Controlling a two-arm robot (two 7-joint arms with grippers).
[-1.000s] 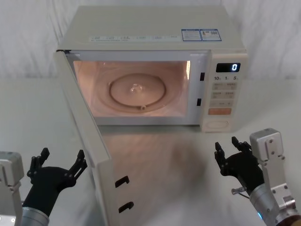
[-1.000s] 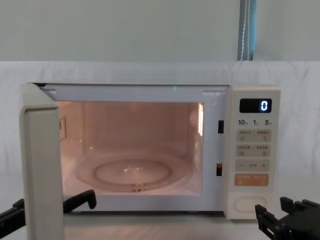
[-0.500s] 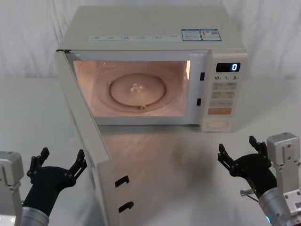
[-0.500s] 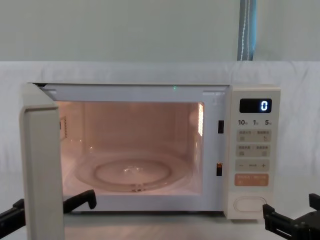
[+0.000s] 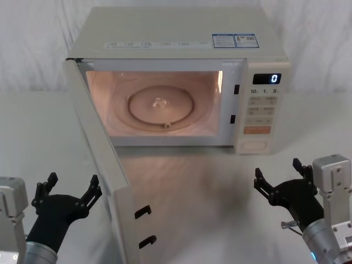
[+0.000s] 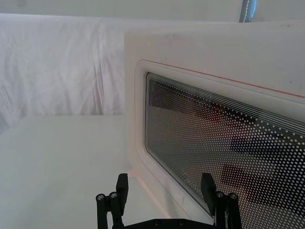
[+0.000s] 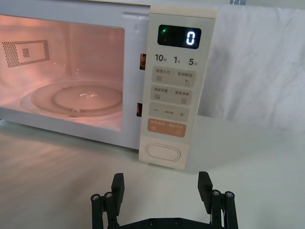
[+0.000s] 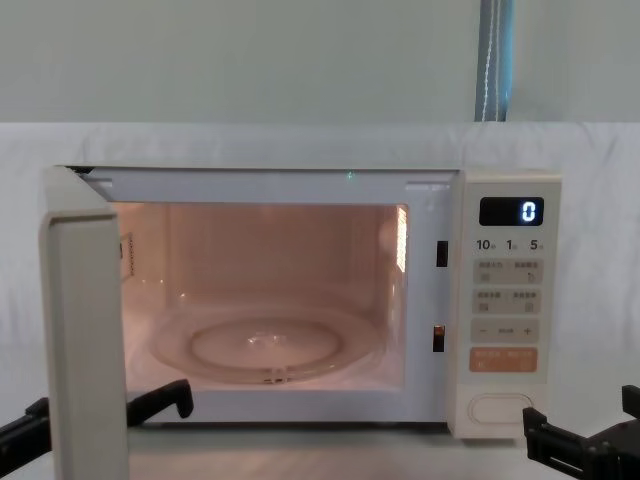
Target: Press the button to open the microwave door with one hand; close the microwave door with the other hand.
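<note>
- The left gripper has its fingers spread wide and holding nothing, low over the counter just outside the microwave door.
- The right gripper also has its fingers spread wide and empty, in front of the control panel and apart from it.
- The microwave door stands swung out toward the robot's left, its window facing the left gripper.
- The button sits at the panel's bottom, below the orange key.
- The cavity is lit, with the glass turntable inside.
</note>
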